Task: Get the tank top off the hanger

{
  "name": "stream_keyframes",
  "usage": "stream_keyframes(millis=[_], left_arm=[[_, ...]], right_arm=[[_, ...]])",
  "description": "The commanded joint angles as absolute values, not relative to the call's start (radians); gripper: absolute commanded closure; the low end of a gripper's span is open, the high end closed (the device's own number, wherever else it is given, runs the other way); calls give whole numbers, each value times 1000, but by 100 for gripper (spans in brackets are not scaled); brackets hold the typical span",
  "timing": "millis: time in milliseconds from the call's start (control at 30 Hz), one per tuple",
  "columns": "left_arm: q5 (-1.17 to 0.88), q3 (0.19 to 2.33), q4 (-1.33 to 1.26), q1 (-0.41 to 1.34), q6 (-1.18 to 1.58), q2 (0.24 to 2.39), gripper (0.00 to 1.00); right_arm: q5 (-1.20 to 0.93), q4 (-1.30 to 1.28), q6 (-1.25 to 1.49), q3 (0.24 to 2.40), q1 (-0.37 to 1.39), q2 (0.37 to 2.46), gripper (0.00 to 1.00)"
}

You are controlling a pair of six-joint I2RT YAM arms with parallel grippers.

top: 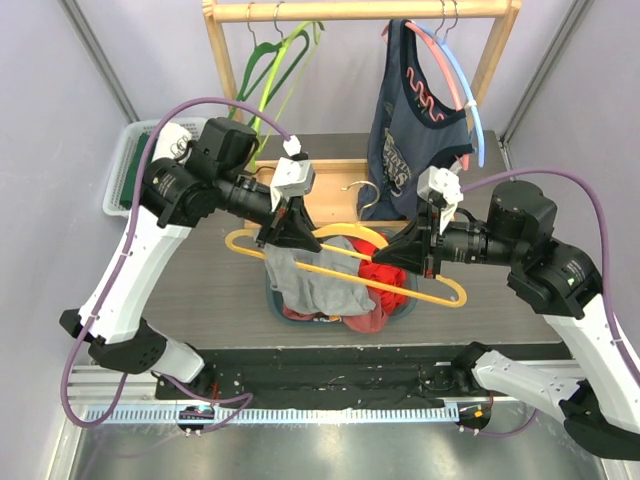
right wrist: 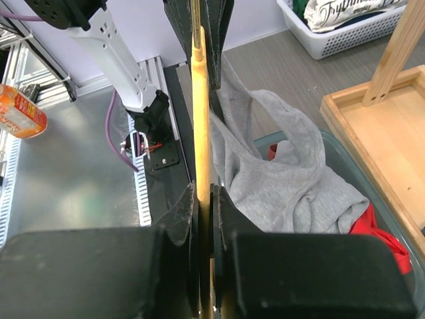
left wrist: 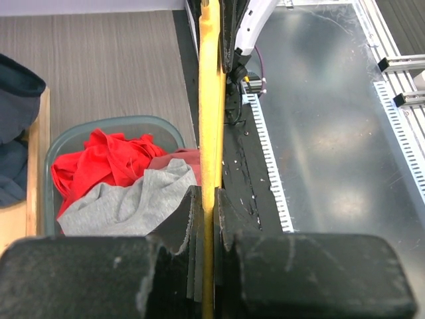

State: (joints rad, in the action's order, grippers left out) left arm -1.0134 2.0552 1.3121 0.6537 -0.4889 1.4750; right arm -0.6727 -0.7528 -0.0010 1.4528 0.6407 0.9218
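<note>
From above: left claw (top: 287,232) and right claw (top: 418,252) both clenched on the hanger (top: 440,292), held flat over the bin (top: 273,298). Left grips just left of the middle, right grips toward the right end. Tank top (top: 305,280) draped over the bar just beside left claw, sagging into the bin onto red cloth (top: 385,275). Also from above: rack (top: 360,11) along the table's far edge, carrying a dark top (top: 410,140) and green hangers (top: 275,70), and a basket (top: 125,170) at the far-left corner. From both wrists: fingers (left wrist: 189,219) pinching the bar edge-on, with the tank top bunched against the red cloth inside the bin, touching it. Only from the right wrist: tank top hanging in long folds off the bar's far stretch, next to the other claw, and an orange container (right wrist: 20,113) on the metal sheet. Bin sits at the middle of the table's (top: 220,290) near edge. Grey wood-grain top, dull scuffed metal sheet (left wrist: 332,133) in front of it, pale lilac walls around. Hanger smooth yellow plastic, thin and flat; tank top soft grey knit, creased; bin translucent, round-cornered; rack pale bare wood; basket white slotted plastic.
</note>
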Motion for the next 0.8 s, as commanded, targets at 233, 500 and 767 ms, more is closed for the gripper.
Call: stream_keyframes(millis=[233, 500, 767], left_arm=[[-852, 2086, 1108, 646, -353, 1451, 24], [-537, 2022, 1042, 646, -328, 1355, 16], [-506, 1783, 996, 646, -224, 1177, 12]], right_arm=[[-549, -764, 43, 1486, 640, 867, 99], [-468, -807, 12, 1526, 638, 856, 99], [-422, -856, 6, 1549, 640, 825, 99]])
